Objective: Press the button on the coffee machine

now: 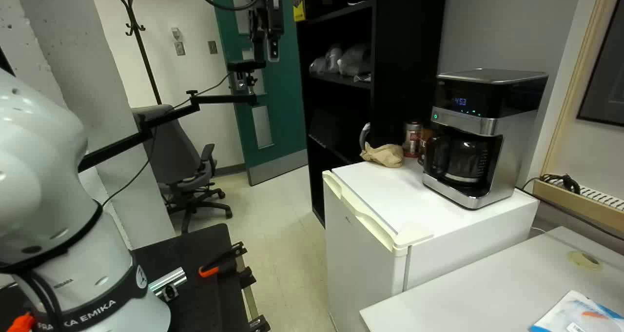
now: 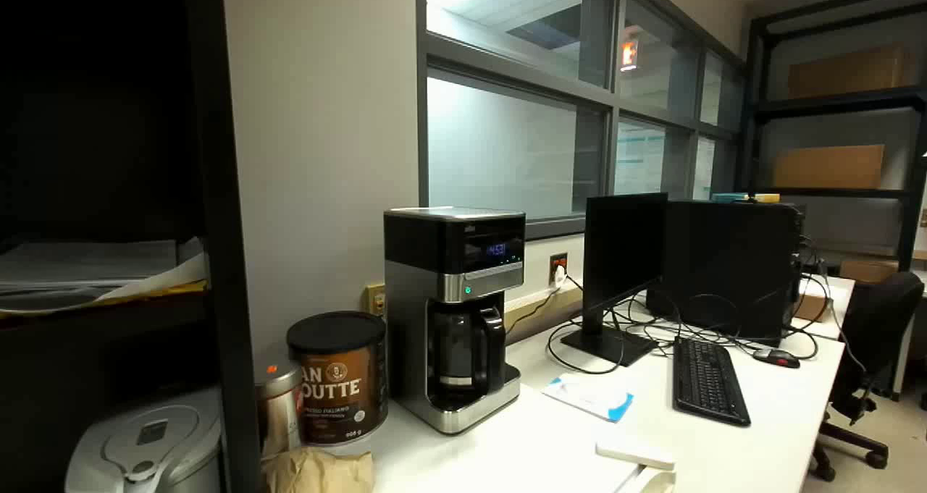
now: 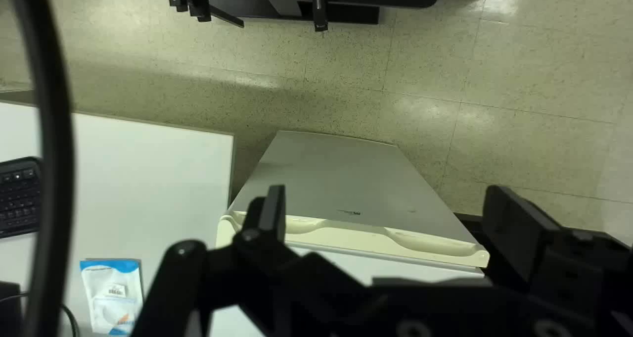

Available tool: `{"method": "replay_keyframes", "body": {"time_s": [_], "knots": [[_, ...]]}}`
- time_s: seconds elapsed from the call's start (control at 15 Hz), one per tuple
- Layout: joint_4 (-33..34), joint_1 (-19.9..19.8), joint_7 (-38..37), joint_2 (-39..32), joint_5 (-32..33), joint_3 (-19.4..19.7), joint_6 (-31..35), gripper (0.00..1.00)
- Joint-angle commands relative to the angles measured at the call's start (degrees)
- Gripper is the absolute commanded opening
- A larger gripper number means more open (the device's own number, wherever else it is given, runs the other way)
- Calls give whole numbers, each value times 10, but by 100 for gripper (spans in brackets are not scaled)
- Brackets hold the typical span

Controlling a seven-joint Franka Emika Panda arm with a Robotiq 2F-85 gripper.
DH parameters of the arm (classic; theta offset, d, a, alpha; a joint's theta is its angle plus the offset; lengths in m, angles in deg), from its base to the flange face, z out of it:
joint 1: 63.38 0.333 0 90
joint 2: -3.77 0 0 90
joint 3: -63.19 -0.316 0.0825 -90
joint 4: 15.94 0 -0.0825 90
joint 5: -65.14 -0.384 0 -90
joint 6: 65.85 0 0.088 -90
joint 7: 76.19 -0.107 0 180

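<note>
Our gripper (image 3: 385, 203) stood spread, empty, in the wrist view. In an exterior view we saw the coffee machine (image 1: 487, 127) atop the fridge (image 1: 363, 259), lower and well right of the gripper; in an exterior view, its button (image 2: 468, 290) glowed.

Glossy metal-trimmed coffee machine (image 1: 480, 125), crumpled paper bag (image 1: 385, 155); smooth, shiny arm (image 1: 53, 176)

In an exterior view the coffee machine (image 2: 452, 288) stands, display (image 2: 495, 249) lit, between a brown canister (image 2: 339, 381) and a monitor (image 2: 624, 250); lower left, a grey lidded thing (image 2: 156, 442), perhaps an appliance
</note>
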Motion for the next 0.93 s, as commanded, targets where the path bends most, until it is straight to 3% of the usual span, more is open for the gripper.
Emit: {"method": "replay_keyframes", "body": {"time_s": [0.0, 0.33, 0.87], "knots": [[2, 5, -2, -1, 2, 3, -1, 100], [2, 3, 1, -5, 8, 3, 0, 100], [-13, -10, 59, -81, 225, 7, 52, 100]]}}
